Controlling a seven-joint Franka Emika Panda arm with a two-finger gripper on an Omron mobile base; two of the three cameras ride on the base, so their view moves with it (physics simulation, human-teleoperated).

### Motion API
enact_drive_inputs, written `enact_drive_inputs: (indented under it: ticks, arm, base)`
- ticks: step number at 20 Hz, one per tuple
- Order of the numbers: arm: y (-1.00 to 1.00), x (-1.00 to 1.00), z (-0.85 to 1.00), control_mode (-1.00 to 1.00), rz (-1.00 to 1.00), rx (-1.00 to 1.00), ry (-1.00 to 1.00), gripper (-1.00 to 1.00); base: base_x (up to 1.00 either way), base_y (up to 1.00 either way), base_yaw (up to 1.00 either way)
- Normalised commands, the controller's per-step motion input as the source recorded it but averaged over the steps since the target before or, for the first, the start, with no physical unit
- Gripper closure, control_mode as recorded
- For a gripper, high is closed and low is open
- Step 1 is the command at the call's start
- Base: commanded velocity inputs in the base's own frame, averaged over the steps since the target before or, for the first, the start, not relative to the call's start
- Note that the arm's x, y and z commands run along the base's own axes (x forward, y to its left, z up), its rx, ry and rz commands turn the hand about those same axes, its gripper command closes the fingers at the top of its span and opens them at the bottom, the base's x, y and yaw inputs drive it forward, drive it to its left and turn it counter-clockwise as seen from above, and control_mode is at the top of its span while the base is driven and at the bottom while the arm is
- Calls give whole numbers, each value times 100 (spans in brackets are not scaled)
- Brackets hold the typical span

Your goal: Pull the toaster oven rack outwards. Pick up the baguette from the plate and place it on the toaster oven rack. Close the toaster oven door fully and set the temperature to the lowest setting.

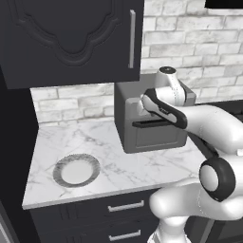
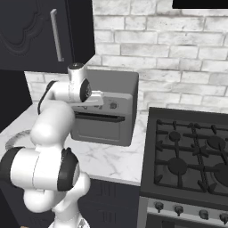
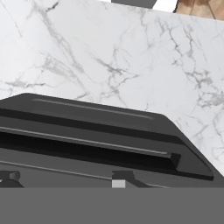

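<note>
The grey toaster oven (image 1: 127,97) (image 2: 116,81) stands on the marble counter against the brick wall. The toaster oven door (image 1: 154,138) (image 2: 95,130) is up and closed, and its dark bar handle (image 2: 99,117) (image 3: 87,149) runs across it. My gripper (image 2: 95,101) is at the knob row above the handle, left of a small dark knob (image 2: 113,105); its jaws are too hidden to read. The plate (image 1: 76,171) lies bare at the counter's front left. The baguette and the toaster oven rack are hidden.
A black stove (image 2: 191,151) with burner grates sits right of the oven. A dark upper cabinet (image 1: 71,38) hangs above the counter's left part. White marble counter (image 3: 109,57) spreads in front of the oven, with dark drawers (image 1: 124,206) below.
</note>
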Motion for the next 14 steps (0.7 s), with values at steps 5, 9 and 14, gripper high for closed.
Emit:
enact_drive_inputs:
  ticks: [5,9,14]
  arm:
    - [14,-24,-23,-100,15,-97,-70,100]
    - [-1,-94,-24,-100,10,-72,-100,100]
    - [-10,-100,-4,-100,17,-68,-100,100]
  base:
    - [0,0,0]
    - [0,0,0]
    - [0,0,0]
